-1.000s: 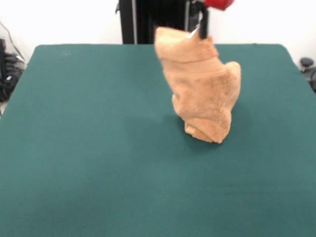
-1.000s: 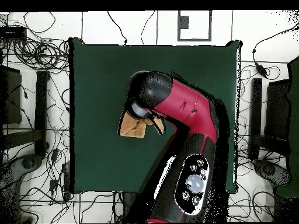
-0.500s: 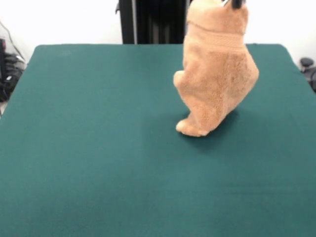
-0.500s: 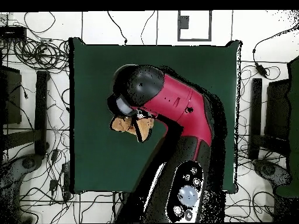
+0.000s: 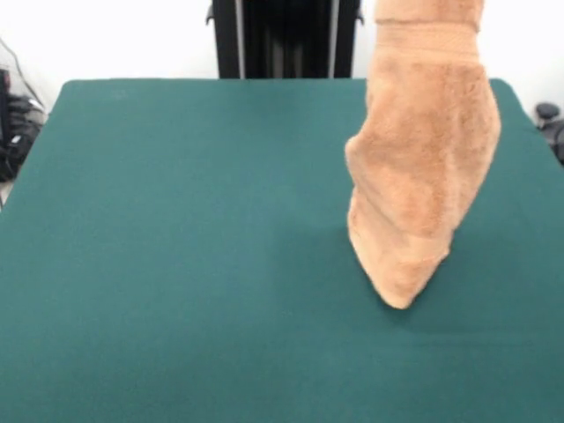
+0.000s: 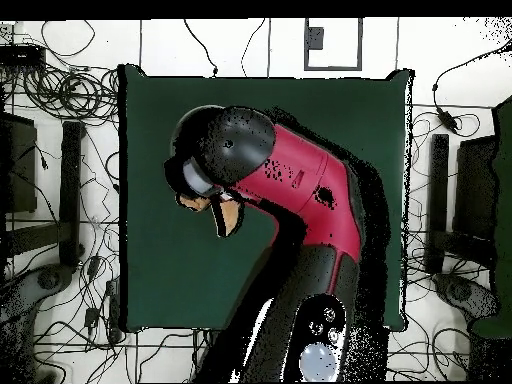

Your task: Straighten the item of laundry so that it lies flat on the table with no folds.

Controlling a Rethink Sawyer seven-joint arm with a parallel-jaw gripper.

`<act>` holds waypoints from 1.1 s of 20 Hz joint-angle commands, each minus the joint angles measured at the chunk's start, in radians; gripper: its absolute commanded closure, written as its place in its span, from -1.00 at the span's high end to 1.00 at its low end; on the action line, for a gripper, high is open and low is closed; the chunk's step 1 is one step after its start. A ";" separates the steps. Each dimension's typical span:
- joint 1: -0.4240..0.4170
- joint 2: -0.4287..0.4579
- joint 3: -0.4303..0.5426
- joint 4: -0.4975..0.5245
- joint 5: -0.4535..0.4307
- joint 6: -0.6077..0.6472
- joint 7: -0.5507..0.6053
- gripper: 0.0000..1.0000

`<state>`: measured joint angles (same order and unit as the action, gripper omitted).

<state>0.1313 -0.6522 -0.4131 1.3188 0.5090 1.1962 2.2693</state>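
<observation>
The orange-tan towel (image 5: 423, 167) hangs in the air as a long folded bundle over the right part of the green table (image 5: 176, 220). Its top runs out of the front view's upper edge. A woven border band crosses it near the top. Its pointed lower tip hangs close to the table top; I cannot tell whether it touches. My gripper holds the towel from above, out of the front view. In the overhead view the red and black arm (image 6: 290, 180) hides the gripper, and only bits of the towel (image 6: 224, 213) show under the arm's end.
The black pedestal (image 5: 282, 40) stands behind the table's far edge. The table's right edge (image 5: 529, 115) is close to the towel. In the overhead view, cables and equipment (image 6: 60, 90) lie on the floor round the table (image 6: 340, 120).
The towel has been lifted higher and carried to the right and nearer in the front view, and now hangs longer. The gripper has left the front view's top. In the overhead view the arm's end moved left.
</observation>
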 commanded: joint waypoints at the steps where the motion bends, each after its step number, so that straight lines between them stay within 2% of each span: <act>1: 0.067 -0.031 0.092 0.085 0.063 0.131 0.336 -1.00; 4: 0.085 -0.041 0.083 0.041 0.063 0.191 0.403 -1.00; 12: 0.095 -0.047 0.087 0.018 0.096 0.232 0.504 -1.00; 15: 0.092 -0.049 0.090 0.032 0.097 0.198 0.492 -1.00; 16: 0.088 -0.036 0.081 0.009 0.055 0.183 0.450 -1.00; 19: 0.117 -0.065 0.098 0.114 0.125 0.090 0.486 -1.00; 22: 0.137 -0.075 0.115 0.171 0.211 0.053 0.549 -1.00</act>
<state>0.2181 -0.7209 -0.4128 1.3314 0.6030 1.3168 2.4994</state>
